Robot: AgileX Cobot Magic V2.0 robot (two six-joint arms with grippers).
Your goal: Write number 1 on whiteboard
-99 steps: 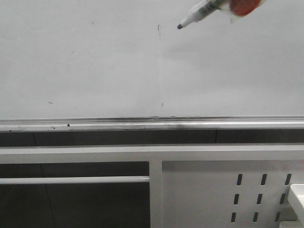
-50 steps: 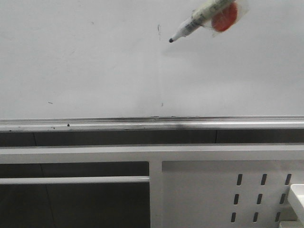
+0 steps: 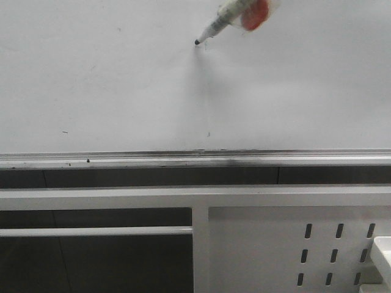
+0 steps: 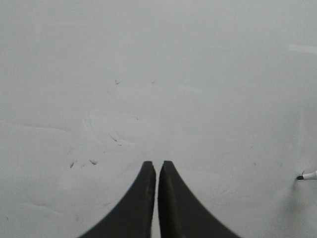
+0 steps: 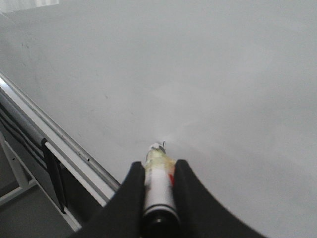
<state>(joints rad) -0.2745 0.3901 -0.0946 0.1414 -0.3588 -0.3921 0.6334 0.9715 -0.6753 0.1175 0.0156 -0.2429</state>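
Note:
The whiteboard (image 3: 110, 79) fills the upper front view, pale grey and glossy. A marker (image 3: 226, 17) with a red patch slants down from the top edge. Its dark tip (image 3: 197, 42) is at the board surface beside a tiny faint mark. My right gripper (image 5: 158, 166) is shut on the marker (image 5: 158, 186), whose tip points at the whiteboard (image 5: 223, 79). My left gripper (image 4: 157, 164) is shut on nothing and faces the whiteboard (image 4: 158, 59); the marker tip (image 4: 303, 176) shows at that view's edge. The number 1 is not in view; only small specks show.
A silver rail (image 3: 183, 160) runs along the board's lower edge. Below it is a white perforated metal frame (image 3: 275, 244) with a horizontal bar (image 3: 91, 231). A white object (image 3: 383, 251) pokes in at the lower right. Faint smudges (image 4: 115, 139) mark the board.
The marker has moved left across the board, first dipping and then rising. Its tip now sits beside the faint mark. The left gripper shows no earlier frame.

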